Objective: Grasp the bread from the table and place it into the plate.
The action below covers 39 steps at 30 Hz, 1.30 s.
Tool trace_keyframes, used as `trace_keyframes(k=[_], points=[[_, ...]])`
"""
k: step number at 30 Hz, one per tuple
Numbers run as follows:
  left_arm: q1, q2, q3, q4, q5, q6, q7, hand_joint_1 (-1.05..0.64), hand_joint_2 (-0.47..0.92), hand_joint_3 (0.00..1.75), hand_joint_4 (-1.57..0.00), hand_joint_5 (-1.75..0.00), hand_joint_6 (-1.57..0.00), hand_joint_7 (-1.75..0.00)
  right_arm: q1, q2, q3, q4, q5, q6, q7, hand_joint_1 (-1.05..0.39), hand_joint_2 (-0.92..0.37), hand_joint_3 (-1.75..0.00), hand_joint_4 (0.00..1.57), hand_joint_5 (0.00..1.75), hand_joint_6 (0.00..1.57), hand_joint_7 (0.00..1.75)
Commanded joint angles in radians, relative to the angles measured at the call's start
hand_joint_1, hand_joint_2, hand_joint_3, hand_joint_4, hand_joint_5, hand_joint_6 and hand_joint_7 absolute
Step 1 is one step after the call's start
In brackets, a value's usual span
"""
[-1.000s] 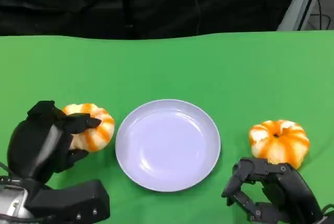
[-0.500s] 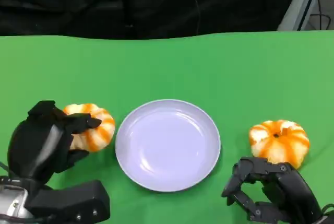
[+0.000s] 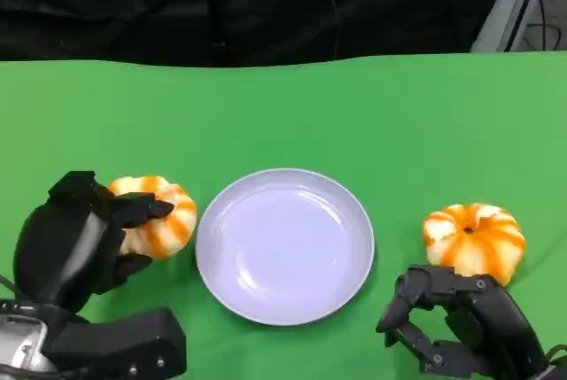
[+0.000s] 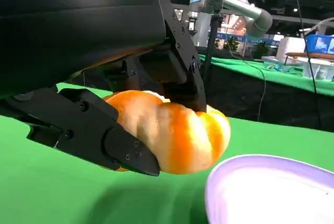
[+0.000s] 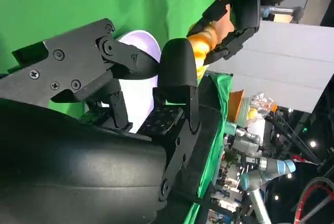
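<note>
Head view, nearest first: the right hand (image 3: 461,327) rests low with fingers curled on nothing, just in front of a second bread (image 3: 474,240) that it does not touch. The left hand (image 3: 75,243) wraps its fingers around the bread (image 3: 159,213), apparently to carry it to the plate (image 3: 285,244) just beside. The left wrist view shows fingers (image 4: 99,130) clamping its sides. The bread is a round, ridged bun with no clear long axis.
</note>
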State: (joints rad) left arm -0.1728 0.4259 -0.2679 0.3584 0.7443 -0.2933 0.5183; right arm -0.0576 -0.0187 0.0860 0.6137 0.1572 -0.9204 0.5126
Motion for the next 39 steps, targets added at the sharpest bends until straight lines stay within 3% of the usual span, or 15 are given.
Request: trace_keyframes(k=[1, 39], points=[[0.014, 0.018, 0.018, -0.018, -0.008, -0.003, -0.008, -0.04, 0.90, 0.00, -0.65, -1.40, -1.06, -0.47, 0.001, -0.011, -0.009, -0.013, 0.021, -0.001, 0.007, -0.09, -0.71, -0.74, 0.75, 1.51, 0.83, 1.13], [0.017, 0.017, 0.022, -0.026, -0.008, -0.002, -0.015, -0.04, 0.91, 0.00, -0.67, -1.35, -1.10, -0.39, 0.004, -0.010, -0.011, -0.020, 0.034, 0.008, 0.020, -0.09, -0.71, -0.75, 0.76, 1.49, 0.86, 1.08]])
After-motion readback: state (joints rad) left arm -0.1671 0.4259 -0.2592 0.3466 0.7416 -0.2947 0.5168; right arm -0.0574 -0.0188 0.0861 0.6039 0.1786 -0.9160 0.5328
